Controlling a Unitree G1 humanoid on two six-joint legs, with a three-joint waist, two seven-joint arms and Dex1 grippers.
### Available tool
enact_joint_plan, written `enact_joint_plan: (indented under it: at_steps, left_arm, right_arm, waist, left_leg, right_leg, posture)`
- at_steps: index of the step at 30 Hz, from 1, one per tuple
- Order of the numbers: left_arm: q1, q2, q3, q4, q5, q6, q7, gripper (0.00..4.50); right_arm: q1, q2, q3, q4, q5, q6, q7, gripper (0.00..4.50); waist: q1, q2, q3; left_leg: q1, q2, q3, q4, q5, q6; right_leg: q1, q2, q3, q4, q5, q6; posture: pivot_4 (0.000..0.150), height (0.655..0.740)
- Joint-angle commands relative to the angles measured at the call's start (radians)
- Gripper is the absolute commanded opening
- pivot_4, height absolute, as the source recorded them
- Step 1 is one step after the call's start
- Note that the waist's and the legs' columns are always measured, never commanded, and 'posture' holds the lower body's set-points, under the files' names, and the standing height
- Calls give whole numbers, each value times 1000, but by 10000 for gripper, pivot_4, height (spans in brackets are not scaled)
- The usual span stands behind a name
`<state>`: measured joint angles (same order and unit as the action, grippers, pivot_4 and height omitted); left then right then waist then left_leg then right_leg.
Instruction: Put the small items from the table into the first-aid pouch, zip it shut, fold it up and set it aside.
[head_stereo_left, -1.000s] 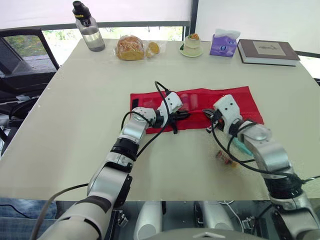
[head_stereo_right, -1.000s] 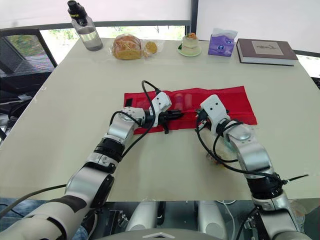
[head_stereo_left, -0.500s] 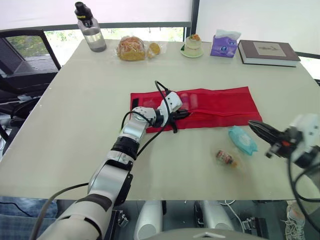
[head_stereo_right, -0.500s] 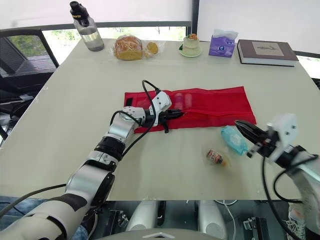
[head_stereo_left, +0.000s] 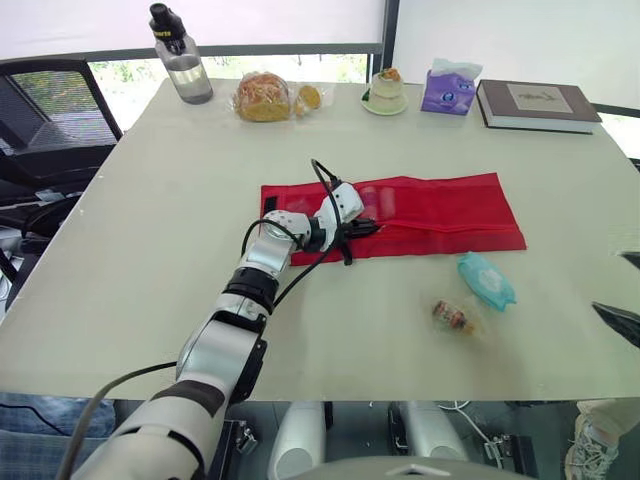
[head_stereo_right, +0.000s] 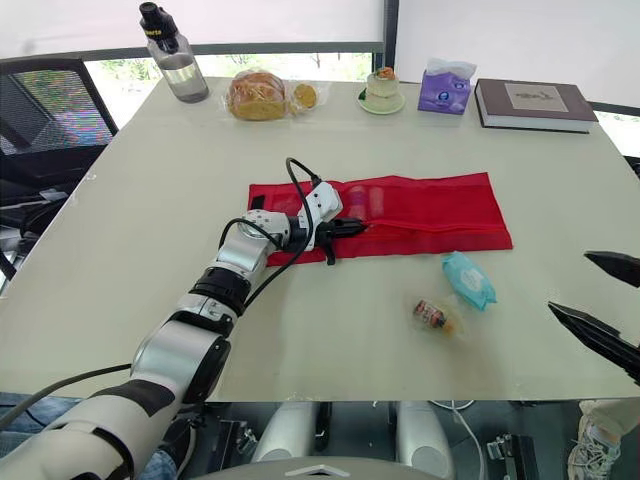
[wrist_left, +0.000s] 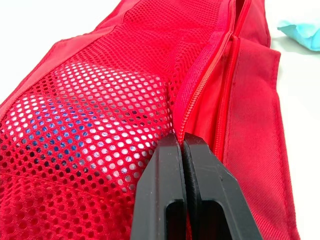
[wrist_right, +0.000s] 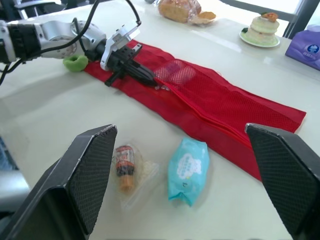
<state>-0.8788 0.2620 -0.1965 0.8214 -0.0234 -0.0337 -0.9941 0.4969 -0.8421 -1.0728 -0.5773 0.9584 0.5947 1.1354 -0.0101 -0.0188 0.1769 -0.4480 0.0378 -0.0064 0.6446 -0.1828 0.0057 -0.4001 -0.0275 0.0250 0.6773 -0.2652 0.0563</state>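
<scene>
left wrist view: the left gripper (wrist_left: 182, 142) has its two black fingers pressed tight together. the tips touch the red pouch (wrist_left: 100, 100) on the net part, just beside the zip (wrist_left: 210, 60). i cannot tell if any cloth is pinched between them.

the pouch lies flat and stretched out in the middle of the table (head_stereo_right: 150, 200). the left gripper is at its left part. the zip runs along the pouch from left to right. a green thing (wrist_right: 76, 63) lies at the left end of the pouch, under the left arm.

the right gripper (head_stereo_right: 568, 282) is at the right side of the table, well apart from the pouch. its fingers are spread wide open and hold nothing.

a blue pack (head_stereo_right: 467, 279) lies on the table just near of the pouch, toward its right end. a tiny bottle (head_stereo_right: 431, 315) in a clear wrap lies near the pack, a bit more to the left and closer to the near edge. both are outside the pouch.

along the far edge stand a water bottle (head_stereo_right: 170, 60), bread (head_stereo_right: 254, 95), a cake (head_stereo_right: 381, 89), tissues (head_stereo_right: 445, 88) and a book (head_stereo_right: 528, 103). a chair (head_stereo_right: 40, 120) is at the left of the table.
</scene>
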Motion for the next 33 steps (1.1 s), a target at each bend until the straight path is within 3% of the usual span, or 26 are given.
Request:
enact_joint_plan:
  at_steps: [1, 16, 33]
  left_arm:
    - [-23, 5, 12, 22, 6, -23, -2, 0]
    - [-34, 6, 15, 56, 8, -49, -3, 0]
    - [-38, 8, 19, 51, 7, -52, 5, 0]
  right_arm:
    - [23, -66, -105, 33, 59, 49, 53, 44241]
    - [33, -171, -154, 128, 12, 96, 199, 44241]
    - [40, -104, -24, 76, -42, 70, 232, 44241]
  waist:
    - [0, 0, 0]
    - [1, 0, 0]
    - [0, 0, 0]
  left_leg:
    - [0, 0, 0, 0, 0, 0]
    - [0, 0, 0, 0, 0, 0]
    - [0, 0, 0, 0, 0, 0]
  right_leg:
    - [0, 0, 0, 0, 0, 0]
    - [0, 0, 0, 0, 0, 1]
    - [0, 0, 0, 0, 0, 1]
  posture:
    - [1500, 7400]
    - [1500, 7400]
    - [1500, 7400]
